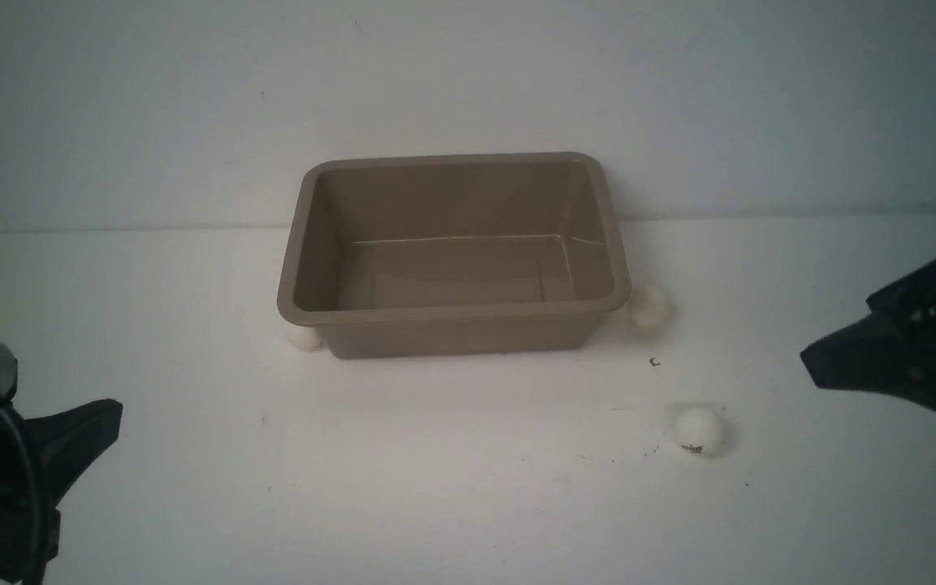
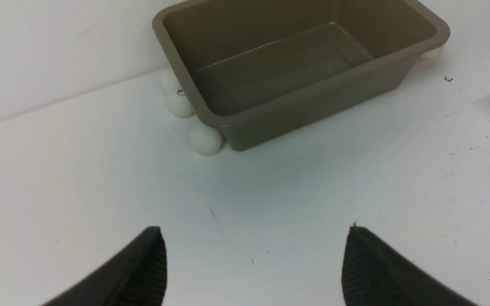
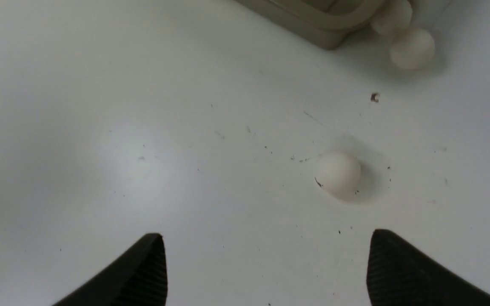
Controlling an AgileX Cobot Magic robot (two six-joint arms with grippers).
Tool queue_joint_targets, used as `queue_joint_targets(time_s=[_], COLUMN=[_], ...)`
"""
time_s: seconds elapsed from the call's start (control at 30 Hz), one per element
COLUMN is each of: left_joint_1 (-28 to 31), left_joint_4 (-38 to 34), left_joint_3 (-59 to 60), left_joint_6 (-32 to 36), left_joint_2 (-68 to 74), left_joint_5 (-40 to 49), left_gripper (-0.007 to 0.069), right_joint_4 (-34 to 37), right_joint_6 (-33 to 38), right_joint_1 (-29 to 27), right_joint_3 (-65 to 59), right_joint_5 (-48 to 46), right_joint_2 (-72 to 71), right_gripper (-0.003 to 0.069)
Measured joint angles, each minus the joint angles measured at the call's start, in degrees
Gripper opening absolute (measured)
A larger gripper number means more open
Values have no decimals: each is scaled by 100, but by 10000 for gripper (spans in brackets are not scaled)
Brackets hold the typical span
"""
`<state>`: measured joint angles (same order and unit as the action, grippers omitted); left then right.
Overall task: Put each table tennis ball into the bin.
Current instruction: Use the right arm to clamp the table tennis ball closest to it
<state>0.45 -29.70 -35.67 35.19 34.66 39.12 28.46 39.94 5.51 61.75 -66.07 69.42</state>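
Observation:
The taupe bin (image 1: 452,313) stands mid-table against the back wall, and its glossy inside shows no ball. One white table tennis ball (image 1: 301,335) rests at the bin's front left corner. In the left wrist view that ball (image 2: 205,139) has a second ball (image 2: 180,105) just behind it. Another ball (image 1: 647,306) touches the bin's right end. A logo-marked ball (image 1: 697,428) lies alone at front right, ahead of my right gripper (image 3: 266,236) as the ball (image 3: 337,174). The right gripper (image 1: 835,331) is open and holds nothing. My left gripper (image 2: 255,231) is open at front left (image 1: 102,418).
In the right wrist view, two balls (image 3: 412,47) sit together beside the bin's corner (image 3: 313,17). A small dark speck (image 1: 654,362) marks the white table between the bin and the lone ball. The pale back wall rises right behind the bin.

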Motion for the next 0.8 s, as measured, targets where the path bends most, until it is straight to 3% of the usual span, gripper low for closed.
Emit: queue_joint_targets(time_s=[0.27, 0.8], left_joint_1=[0, 0], left_joint_4=[-162, -164], left_joint_3=[0, 0], left_joint_6=[19, 25], left_joint_2=[0, 0], left_joint_5=[-185, -174], left_gripper=[499, 499], right_joint_4=[-672, -722], right_joint_6=[-309, -301], right_joint_1=[267, 607], right_joint_3=[275, 298], right_joint_5=[70, 1367], right_joint_2=[1162, 2954], right_gripper=[568, 568])
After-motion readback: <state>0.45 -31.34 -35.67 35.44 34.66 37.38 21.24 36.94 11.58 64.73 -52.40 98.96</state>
